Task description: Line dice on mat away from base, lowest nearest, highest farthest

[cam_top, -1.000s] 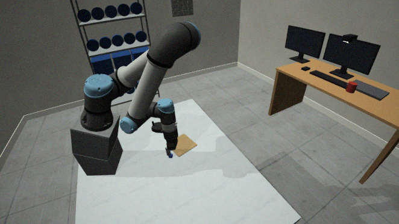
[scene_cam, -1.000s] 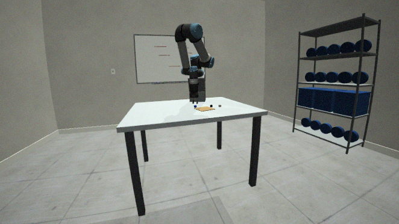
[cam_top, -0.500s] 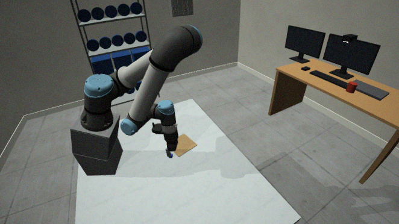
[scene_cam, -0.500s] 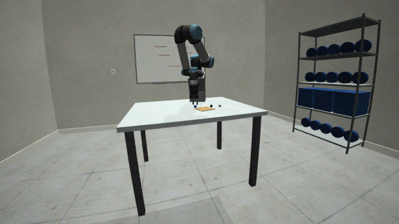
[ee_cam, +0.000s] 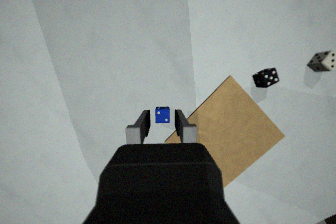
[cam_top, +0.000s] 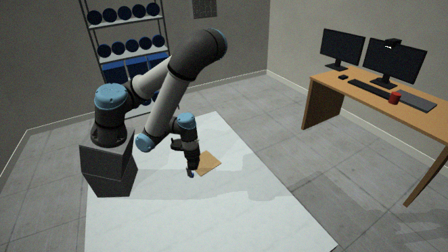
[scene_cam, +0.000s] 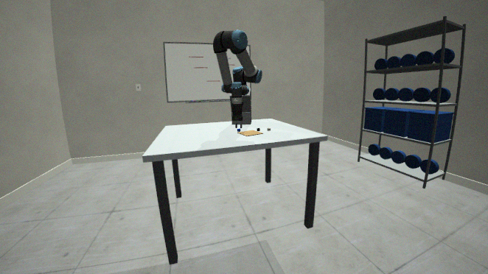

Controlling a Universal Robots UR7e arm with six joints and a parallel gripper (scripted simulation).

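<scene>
Wrist view: tool (ee_cam: 162,120) vertical, jaws apart astride blue die (ee_cam: 162,114)

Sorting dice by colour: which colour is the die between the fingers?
Blue die, clearest in the wrist view.

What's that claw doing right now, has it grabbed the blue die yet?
Gripper: open, holding nothing; its fingers straddle the blue die with gaps either side, beside the mat.

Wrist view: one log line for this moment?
phase: approach | gripper: open, straddling blue die | black die, white die: off mat
</scene>
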